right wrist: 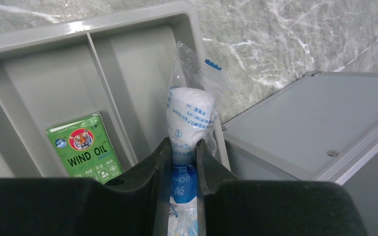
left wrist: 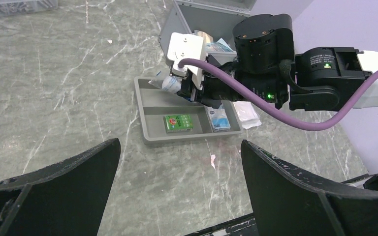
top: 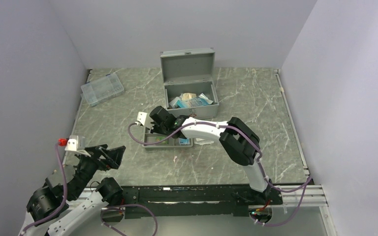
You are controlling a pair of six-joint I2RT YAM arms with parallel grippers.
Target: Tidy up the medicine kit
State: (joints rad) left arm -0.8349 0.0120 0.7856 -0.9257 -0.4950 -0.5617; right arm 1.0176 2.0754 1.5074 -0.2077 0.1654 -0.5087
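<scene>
My right gripper [right wrist: 183, 147] is closed on a wrapped packet [right wrist: 189, 113] over the tray [right wrist: 39, 83]; the medicine kit [top: 187, 66] lies just beyond it.

"WIND OIL" on green packet [right wrist: 84, 147]

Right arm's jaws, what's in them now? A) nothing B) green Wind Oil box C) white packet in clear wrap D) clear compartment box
C: in the right wrist view the right jaws pinch the white clear-wrapped packet, while the green Wind Oil box lies in the grey tray.
</scene>
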